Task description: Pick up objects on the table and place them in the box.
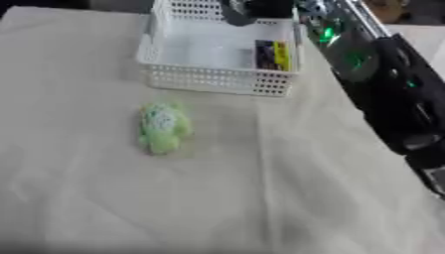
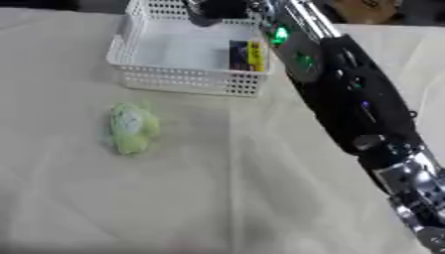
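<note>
Green-and-white soft lump (image 1: 163,128) lies on the cloth (image 1: 260,188), near the basket (image 1: 217,79).

Green lump (image 2: 132,129) near white basket (image 2: 187,82).

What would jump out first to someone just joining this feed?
Probably the robot's black right arm, slanting in from the lower right up over the white mesh basket at the far side of the table; its hand is blurred at the basket's far rim. Next, the dark and yellow item already inside the basket's right end, and the light green soft object alone on the cloth in front.
</note>
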